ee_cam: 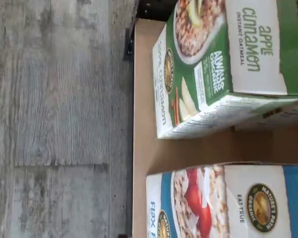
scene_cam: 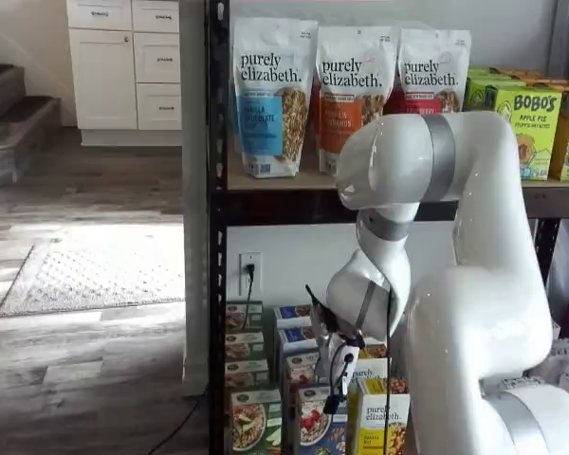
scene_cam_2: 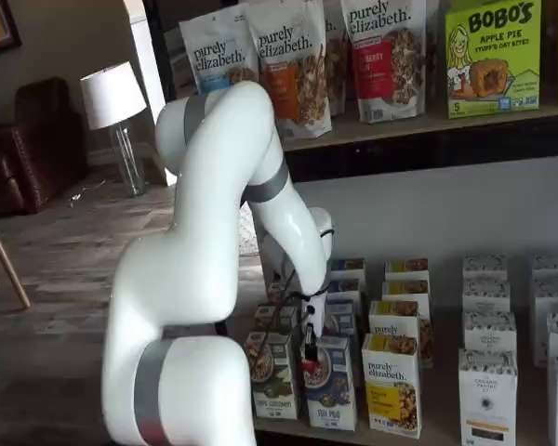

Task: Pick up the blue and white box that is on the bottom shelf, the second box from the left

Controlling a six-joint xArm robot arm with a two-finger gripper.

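The blue and white box [ee_cam: 228,203] stands on the tan board of the bottom shelf [ee_cam: 145,99], pictured with a bowl and red berries. In both shelf views it is the front box [scene_cam_2: 327,390] [scene_cam: 313,422] between a green-and-white one and a yellow one. My gripper [scene_cam_2: 309,358] [scene_cam: 334,391] hangs in front of its printed face, touching nothing. The jaws stand open with no box between them. The black fingers show only partly.
A green-and-white apple cinnamon box [ee_cam: 213,69] stands beside the blue one, with a narrow gap between them. A yellow "purely elizabeth" box [scene_cam_2: 391,381] is on the other side. More rows of boxes stand behind. The upper board holds granola pouches [scene_cam: 275,95]. Grey wood floor [ee_cam: 54,119] lies before the shelf.
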